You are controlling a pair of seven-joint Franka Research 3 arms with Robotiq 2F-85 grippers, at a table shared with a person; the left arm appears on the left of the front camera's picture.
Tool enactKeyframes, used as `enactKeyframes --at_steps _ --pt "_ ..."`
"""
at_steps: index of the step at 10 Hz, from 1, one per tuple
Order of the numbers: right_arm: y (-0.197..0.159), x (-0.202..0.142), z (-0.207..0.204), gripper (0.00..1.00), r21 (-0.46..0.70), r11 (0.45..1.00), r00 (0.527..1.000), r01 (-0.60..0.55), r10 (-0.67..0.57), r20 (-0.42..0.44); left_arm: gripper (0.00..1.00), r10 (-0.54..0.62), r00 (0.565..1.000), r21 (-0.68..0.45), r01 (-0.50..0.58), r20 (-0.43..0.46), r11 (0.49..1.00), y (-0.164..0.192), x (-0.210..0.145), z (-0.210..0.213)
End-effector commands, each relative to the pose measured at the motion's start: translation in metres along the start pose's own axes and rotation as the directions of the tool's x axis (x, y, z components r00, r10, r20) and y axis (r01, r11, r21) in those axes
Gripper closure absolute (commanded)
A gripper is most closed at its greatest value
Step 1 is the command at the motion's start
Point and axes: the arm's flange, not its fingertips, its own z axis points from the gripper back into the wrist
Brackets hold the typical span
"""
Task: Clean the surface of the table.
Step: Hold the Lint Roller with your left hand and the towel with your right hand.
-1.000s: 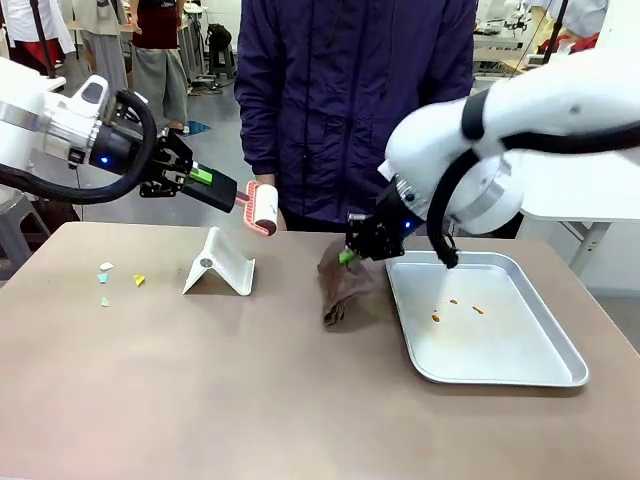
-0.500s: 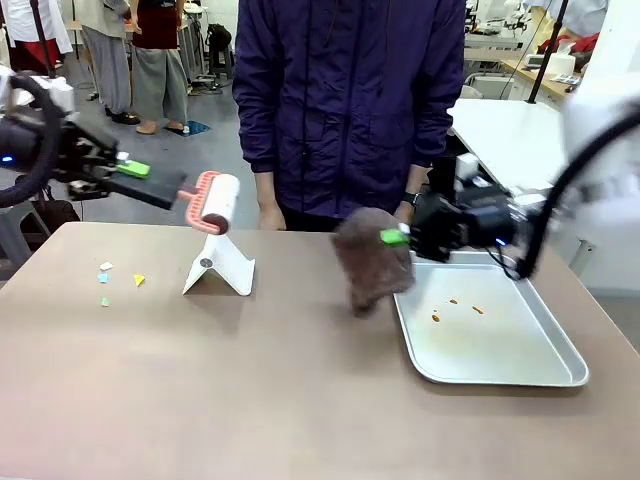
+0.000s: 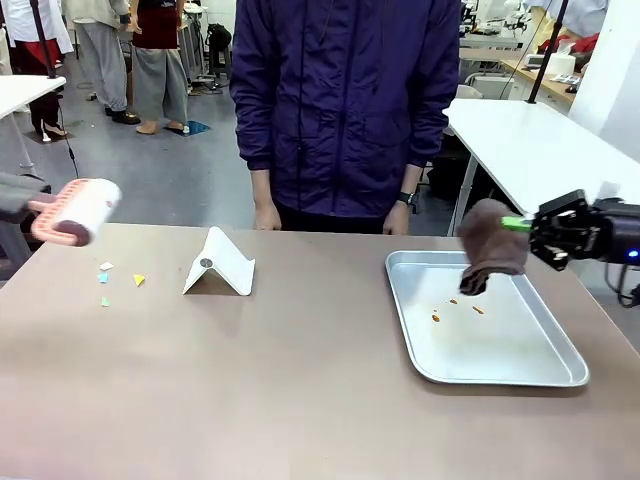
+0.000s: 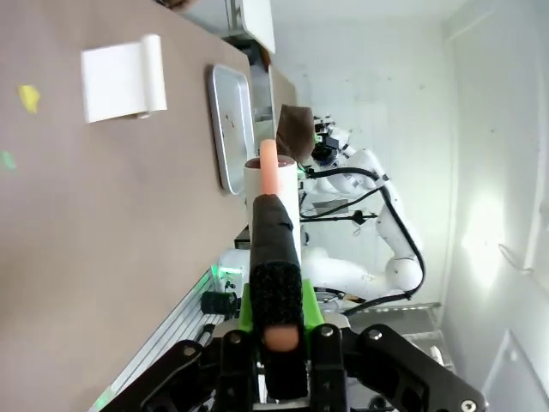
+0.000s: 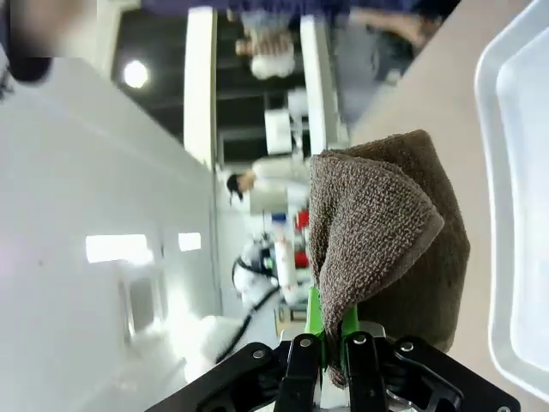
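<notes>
A: How far along is the cleaning, in your judgement?

B: Not far, I think. The table (image 3: 300,400) takes up the whole near part of the front view, and its brown top is bare in the middle. But on its left part lie some small paper scraps (image 3: 120,280), near a white folded stand (image 3: 220,265). On the right part stands a metal tray (image 3: 500,345) with some orange spots (image 3: 455,305) inside. So the wiping itself seems not yet begun.

A: And the grippers?

B: The left gripper (image 4: 276,319) is closed tight on the handle of a lint roller (image 3: 78,210), held in the air above the table's left edge. The right gripper (image 3: 548,232) is closed on a brown towel (image 3: 490,250) — it hangs over the far part of the tray, not touching it as far as I can tell. A person (image 3: 350,110) stands at the far side.
</notes>
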Motion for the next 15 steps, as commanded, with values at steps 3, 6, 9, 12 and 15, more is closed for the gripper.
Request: enactKeyframes --at_steps 3,6,9,12,15 --pt "-0.033 -0.061 0.09 1.0 0.107 0.994 0.995 0.038 -0.047 0.083 1.0 0.054 0.992 -0.083 -0.045 0.111 0.996 0.057 -0.045 0.065" --pt "-0.054 -0.062 0.122 1.0 0.178 0.982 0.988 0.06 -0.084 0.129 1.0 0.095 0.974 -0.205 -0.052 0.205 0.977 0.085 -0.057 0.082" --pt "-0.043 -0.008 0.14 1.0 0.15 0.985 0.987 0.084 -0.103 0.126 1.0 0.108 0.977 -0.143 -0.082 0.185 0.986 0.086 -0.061 0.087" --pt "-0.043 -0.008 0.14 1.0 0.15 0.985 0.987 0.084 -0.103 0.126 1.0 0.108 0.977 -0.143 -0.082 0.185 0.986 0.086 -0.061 0.087" --pt "-0.043 -0.008 0.14 1.0 0.15 0.985 0.987 0.084 -0.103 0.126 1.0 0.108 0.977 -0.143 -0.082 0.185 0.986 0.086 -0.061 0.087"
